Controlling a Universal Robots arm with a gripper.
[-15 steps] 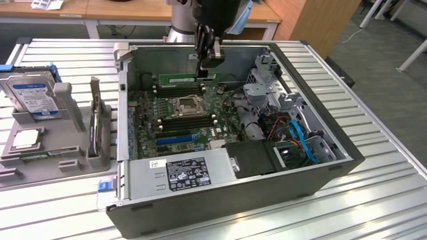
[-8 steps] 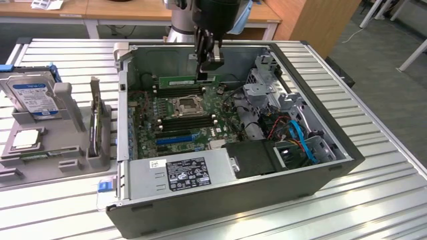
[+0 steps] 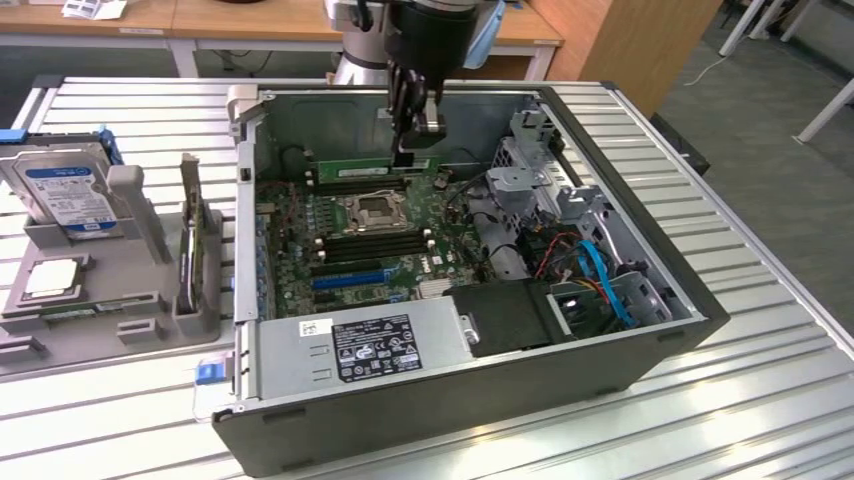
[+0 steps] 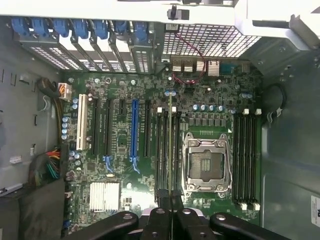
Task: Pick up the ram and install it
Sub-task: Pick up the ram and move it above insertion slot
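My gripper (image 3: 411,146) reaches down into the open computer case (image 3: 627,340) and is shut on the ram (image 3: 354,163), a long green stick held level by its upper edge. In the wrist view the ram (image 4: 170,140) appears edge-on as a thin line running out from the gripper (image 4: 170,212). It lies along the black memory slots (image 4: 161,150) beside the silver processor socket (image 4: 206,162). I cannot tell whether its lower edge touches a slot. In the exterior view the ram hangs just behind the socket (image 3: 374,208), near the case's far wall.
A grey holder tray (image 3: 80,320) on the exterior view's left carries a hard drive (image 3: 64,190), a square silver chip (image 3: 51,280) and an upright card (image 3: 194,240). Inside the case, the power supply (image 3: 360,350) sits in front and a drive cage (image 3: 534,190) with cables on the right.
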